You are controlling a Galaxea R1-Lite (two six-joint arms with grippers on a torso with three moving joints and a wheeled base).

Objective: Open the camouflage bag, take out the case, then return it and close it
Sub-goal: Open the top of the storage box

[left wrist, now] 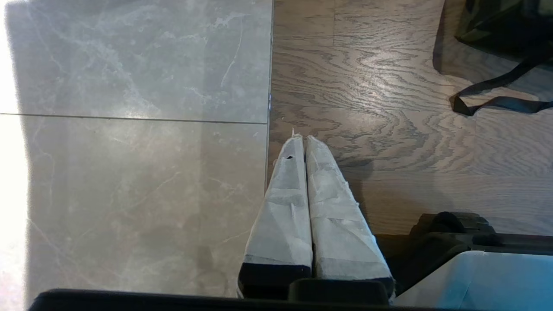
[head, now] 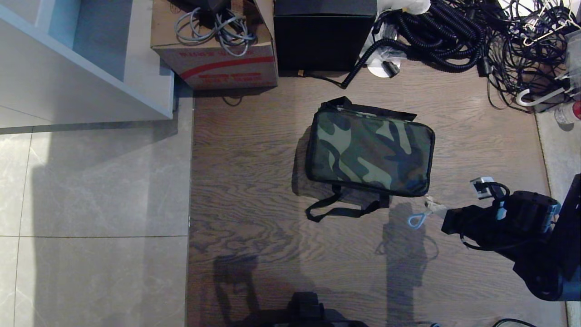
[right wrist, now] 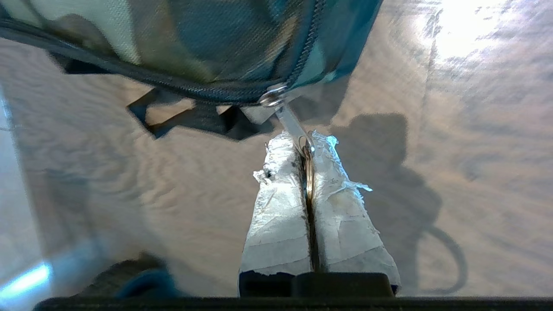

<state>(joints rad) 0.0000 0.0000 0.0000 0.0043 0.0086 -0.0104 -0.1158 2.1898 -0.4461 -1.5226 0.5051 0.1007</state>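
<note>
- Cardboard box at 11 o'clock of the head view, open, grey cables coiled inside.
- Plain black box at 12 o'clock, just beside the cardboard one; contents not visible.
- Camouflage bag on wood floor near centre, zipped, green camo top, black edging, black strap trailing toward 6 o'clock.
- Right hand at the bag's 4 o'clock corner, taped fingers pinched tight on the zipper pull.
- Left hand above floor at 6 o'clock, fingers pressed together, holding nothing.
</note>
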